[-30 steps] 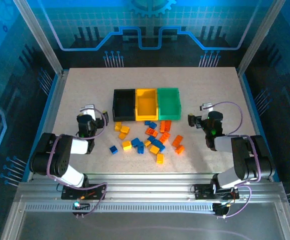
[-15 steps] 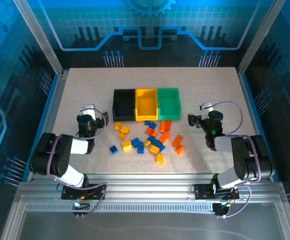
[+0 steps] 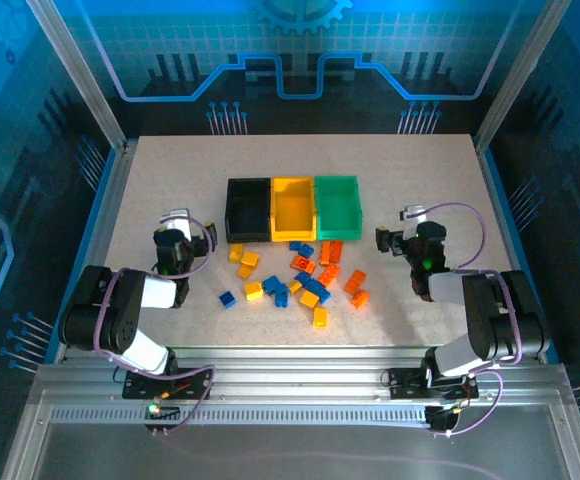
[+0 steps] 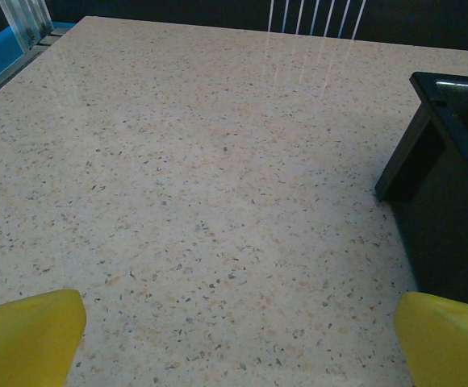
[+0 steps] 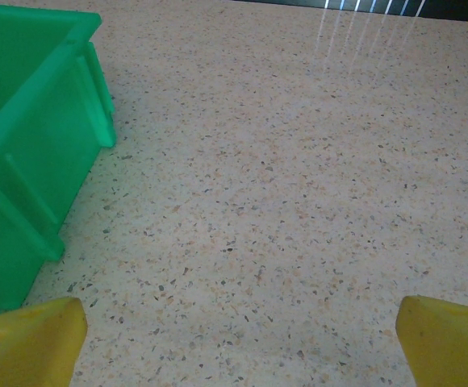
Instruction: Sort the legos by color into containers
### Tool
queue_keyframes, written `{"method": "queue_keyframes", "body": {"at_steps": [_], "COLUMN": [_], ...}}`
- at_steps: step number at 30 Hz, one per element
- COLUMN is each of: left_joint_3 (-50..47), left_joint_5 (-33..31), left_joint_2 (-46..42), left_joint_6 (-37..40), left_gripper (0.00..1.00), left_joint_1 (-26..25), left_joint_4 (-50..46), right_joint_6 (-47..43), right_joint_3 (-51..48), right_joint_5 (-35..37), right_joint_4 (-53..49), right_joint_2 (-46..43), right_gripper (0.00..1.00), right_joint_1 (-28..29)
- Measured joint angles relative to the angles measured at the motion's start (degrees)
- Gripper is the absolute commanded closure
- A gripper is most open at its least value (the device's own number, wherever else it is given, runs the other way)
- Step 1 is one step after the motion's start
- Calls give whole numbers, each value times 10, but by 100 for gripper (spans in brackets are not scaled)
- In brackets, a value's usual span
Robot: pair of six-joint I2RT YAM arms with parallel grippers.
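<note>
Several small legos (image 3: 300, 275) in yellow, blue and orange lie scattered on the table just in front of the containers. The containers stand joined in a row: black (image 3: 248, 208), yellow (image 3: 293, 207) and green (image 3: 338, 205). My left gripper (image 3: 177, 224) rests low to the left of the pile, open, with bare table between its yellow fingertips (image 4: 24, 334). The black bin (image 4: 448, 193) is at its right. My right gripper (image 3: 413, 220) sits to the right of the pile, open and empty (image 5: 242, 343), with the green bin (image 5: 24, 153) at its left.
The speckled table (image 3: 170, 170) stretches bare behind and beside the bins. Metal frame posts and blue panels stand along its left, right and far edges. Both arm bases (image 3: 290, 380) sit on the rail at the near edge.
</note>
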Motion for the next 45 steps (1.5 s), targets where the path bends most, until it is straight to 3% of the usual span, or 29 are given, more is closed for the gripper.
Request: {"method": "queue_keyframes", "body": {"at_steps": [33,40,45], "left_joint_3": [0,0,20], "left_joint_5": [-1,-19,-71], "left_joint_2": [0,-35,-121], "left_joint_6": [0,-3,-21], "left_gripper": [1,1,1], "left_joint_1": [0,0,0], "left_joint_4": [-1,-14,-98], "right_joint_6": [0,21,56], "right_joint_3": [0,86,135], "right_joint_5": [-9,28,60], "right_joint_4": [-1,-134,-220], "right_joint_2": [0,-30,-70], "right_gripper": [0,0,0], "right_joint_1": [-3,-6,-4]}}
